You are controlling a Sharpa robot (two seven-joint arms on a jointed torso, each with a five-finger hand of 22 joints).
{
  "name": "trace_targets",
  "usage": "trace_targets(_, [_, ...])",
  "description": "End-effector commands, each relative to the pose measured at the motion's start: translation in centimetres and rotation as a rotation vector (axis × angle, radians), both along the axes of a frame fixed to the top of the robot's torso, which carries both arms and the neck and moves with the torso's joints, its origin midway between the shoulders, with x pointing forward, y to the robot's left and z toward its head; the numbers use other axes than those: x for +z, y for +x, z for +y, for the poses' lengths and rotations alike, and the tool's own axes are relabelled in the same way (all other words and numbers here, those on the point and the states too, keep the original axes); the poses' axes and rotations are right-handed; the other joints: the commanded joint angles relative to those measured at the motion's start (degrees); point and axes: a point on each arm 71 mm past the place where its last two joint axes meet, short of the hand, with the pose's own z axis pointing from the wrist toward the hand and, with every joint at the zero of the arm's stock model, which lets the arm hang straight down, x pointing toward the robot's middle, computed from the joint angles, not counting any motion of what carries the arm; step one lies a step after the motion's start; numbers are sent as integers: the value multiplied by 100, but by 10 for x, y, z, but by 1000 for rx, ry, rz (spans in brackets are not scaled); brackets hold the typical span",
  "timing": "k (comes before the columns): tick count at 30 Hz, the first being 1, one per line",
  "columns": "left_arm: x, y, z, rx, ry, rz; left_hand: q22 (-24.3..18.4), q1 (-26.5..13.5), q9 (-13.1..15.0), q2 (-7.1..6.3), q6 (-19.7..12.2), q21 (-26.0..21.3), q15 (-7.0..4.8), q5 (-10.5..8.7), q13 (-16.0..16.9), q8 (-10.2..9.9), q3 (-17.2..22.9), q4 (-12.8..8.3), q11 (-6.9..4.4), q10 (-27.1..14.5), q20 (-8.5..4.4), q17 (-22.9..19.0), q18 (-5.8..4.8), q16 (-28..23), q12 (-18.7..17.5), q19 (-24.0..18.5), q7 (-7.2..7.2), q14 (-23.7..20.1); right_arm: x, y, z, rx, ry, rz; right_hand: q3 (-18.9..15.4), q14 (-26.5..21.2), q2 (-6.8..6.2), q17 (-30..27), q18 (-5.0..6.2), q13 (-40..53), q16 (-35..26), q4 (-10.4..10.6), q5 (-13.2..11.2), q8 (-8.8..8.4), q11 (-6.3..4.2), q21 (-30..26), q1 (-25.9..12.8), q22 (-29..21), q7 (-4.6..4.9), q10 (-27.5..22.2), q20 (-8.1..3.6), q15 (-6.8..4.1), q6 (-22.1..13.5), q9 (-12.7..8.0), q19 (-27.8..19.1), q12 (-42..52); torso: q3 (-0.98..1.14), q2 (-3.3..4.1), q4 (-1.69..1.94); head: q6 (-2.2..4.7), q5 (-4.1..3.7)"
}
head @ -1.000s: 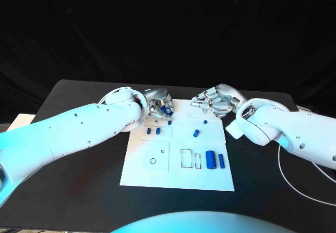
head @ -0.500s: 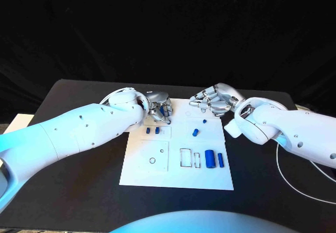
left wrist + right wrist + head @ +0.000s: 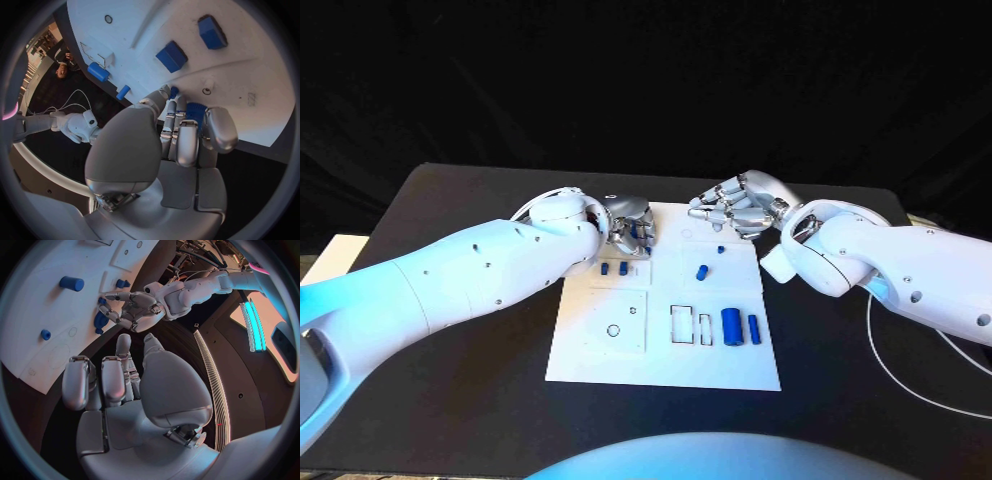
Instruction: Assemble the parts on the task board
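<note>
While the left hand (image 3: pixel 629 224) grips it, a blue part (image 3: pixel 195 111) sits between its fingers

A: What do the arms look like?

B: Both are smooth, glossy white shells, thick and rounded, with small dark screw holes dotted along the casing. The left arm (image 3: pixel 459 275) has a thin pale cable looped at its wrist.

A: And the right arm (image 3: pixel 906 270)?

B: Same white shell, with a round joint cap near the wrist.

A: The hands?

B: The left robot hand (image 3: pixel 629 224) is silver metal with a broad smooth back plate (screws show at its base). The right robot hand (image 3: pixel 740 207) matches: segmented silver fingers (image 3: pixel 114 381) with rounded tips.
</note>
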Motion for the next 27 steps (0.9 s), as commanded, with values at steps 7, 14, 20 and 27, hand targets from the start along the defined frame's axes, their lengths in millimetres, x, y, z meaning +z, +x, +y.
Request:
trace_targets(7, [-8, -2, -5, -6, 23, 13, 95, 59, -50, 84, 142, 96, -69, -43, -52, -71, 149, -62, -21, 169, -19, -27, -86, 36, -114, 69, -10, 188, 0, -1, 2, 17, 2, -5, -34, 178, 31, 5, 47, -5, -19, 14, 19, 8, -2, -19, 13, 2, -1, -34, 2, 44, -39, 9, -13, 23, 3, -2, -3, -14, -11])
trace_targets(14, [-11, 0, -5, 12, 40, 15, 144, 136, -87, 134, 203, 137, -78, -67, -80, -118, 302, -148, -31, 263, -32, -46, -95, 43, -179, 77, -5, 192, 0, -1, 2, 17, 3, -5, -34, 178, 31, 5, 47, -5, -19, 14, 19, 8, -2, -19, 13, 2, -1, -34, 2, 44, -39, 9, -13, 23, 4, -1, 0, -14, -19])
trace_targets(20, [-13, 1, -4, 23, 59, 23, 155, 156, -105, 148, 220, 143, -80, -72, -87, -143, 365, -187, -32, 295, -35, -60, -96, 43, -206, 76, -1, 190, 0, -1, 3, 18, 3, -5, -44, 179, 43, 7, 47, -7, -18, 15, 37, 9, -3, -18, 24, 4, -1, -35, 2, 44, -38, 9, -10, 25, 5, -3, -2, -13, -23])
trace_targets(27, [-15, 2, -5, 21, 75, 27, 258, 206, -120, 195, 362, 243, -101, -89, -68, -147, 528, -302, -68, 483, -53, -49, -115, 69, -208, 102, -17, 201, 0, -1, 3, 19, 3, -5, -44, 179, 43, 7, 47, -7, -18, 15, 37, 9, -3, -18, 24, 4, -1, -35, 2, 44, -38, 9, -10, 25, 4, -5, -2, -17, -23])
